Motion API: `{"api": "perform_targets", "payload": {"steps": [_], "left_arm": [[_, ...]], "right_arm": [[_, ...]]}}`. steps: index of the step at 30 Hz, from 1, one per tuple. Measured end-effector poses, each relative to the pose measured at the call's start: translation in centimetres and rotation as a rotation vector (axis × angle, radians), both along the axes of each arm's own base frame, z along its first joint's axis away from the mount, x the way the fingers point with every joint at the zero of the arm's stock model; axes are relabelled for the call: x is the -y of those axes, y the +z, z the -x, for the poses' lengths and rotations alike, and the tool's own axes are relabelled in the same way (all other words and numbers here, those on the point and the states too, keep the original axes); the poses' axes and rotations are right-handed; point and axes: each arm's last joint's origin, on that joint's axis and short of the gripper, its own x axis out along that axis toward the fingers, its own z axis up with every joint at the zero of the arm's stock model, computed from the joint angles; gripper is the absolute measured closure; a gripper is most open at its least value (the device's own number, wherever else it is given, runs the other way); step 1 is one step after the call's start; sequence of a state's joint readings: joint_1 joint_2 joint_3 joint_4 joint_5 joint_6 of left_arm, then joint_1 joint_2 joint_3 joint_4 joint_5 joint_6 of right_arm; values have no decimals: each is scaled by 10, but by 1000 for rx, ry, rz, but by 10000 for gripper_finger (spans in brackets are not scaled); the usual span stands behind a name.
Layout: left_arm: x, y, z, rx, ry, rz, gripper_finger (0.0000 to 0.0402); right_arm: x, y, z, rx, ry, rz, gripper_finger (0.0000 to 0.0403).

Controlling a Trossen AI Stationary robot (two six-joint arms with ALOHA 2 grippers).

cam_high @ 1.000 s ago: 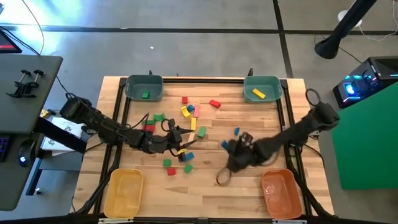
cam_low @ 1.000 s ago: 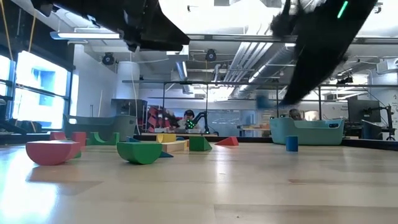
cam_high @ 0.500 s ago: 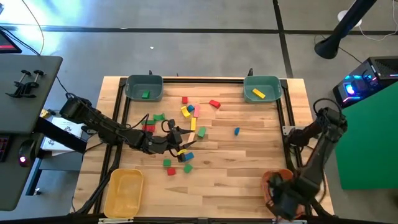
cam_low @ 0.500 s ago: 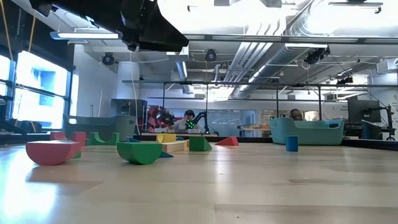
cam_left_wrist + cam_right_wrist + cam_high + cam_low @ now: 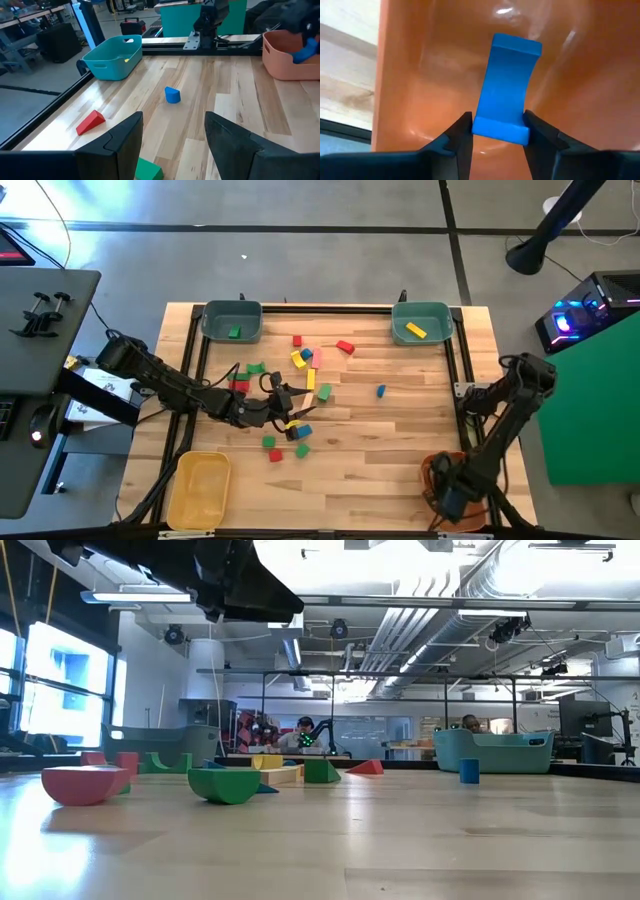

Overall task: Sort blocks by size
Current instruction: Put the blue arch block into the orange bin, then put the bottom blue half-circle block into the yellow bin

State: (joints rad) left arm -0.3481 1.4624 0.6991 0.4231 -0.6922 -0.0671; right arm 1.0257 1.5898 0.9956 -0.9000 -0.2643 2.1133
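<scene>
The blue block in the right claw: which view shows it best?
The right wrist view: the blue block fills the frame, pinched between the right claw over the orange bin. The left wrist view shows a blue sliver at that bin; the high view hides it under the arm; the low view misses it.

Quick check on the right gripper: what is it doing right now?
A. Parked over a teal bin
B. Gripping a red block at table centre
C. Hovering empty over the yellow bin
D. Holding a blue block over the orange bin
D: the right gripper is clamped on a blue block with the orange bin directly beneath it.
</scene>
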Motion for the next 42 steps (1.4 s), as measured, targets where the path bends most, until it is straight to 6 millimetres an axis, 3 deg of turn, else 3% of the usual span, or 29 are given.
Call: {"api": "perform_targets", "payload": {"steps": [4,10,13,18,22,27,29,32,36,42], "left_arm": [[0,0,0,5,4,14,203],[0,0,0,12,8,31,203],[0,0,0,16,11,41,203],[-2,0,-1,44,40,114,203],[-14,0,-4,85,95,217,203],[-29,-5,-15,154,154,298,203],[-32,-8,-26,203,143,282,203],[-28,-9,-53,253,72,215,203],[-12,-6,-102,205,-11,85,203],[-3,-16,-166,-41,60,8,203]], "right_arm": [[5,-13,-3,-15,29,-67,260],[11,-11,-5,-81,112,-88,154],[12,7,-6,-110,129,-70,130],[14,58,-7,-117,134,66,124],[16,99,-9,122,173,276,123],[20,118,-22,698,308,675,122],[20,117,-28,867,373,827,122],[24,112,-37,969,461,1006,122],[36,106,-49,967,492,1146,121],[45,103,-58,878,546,1160,121]]}}
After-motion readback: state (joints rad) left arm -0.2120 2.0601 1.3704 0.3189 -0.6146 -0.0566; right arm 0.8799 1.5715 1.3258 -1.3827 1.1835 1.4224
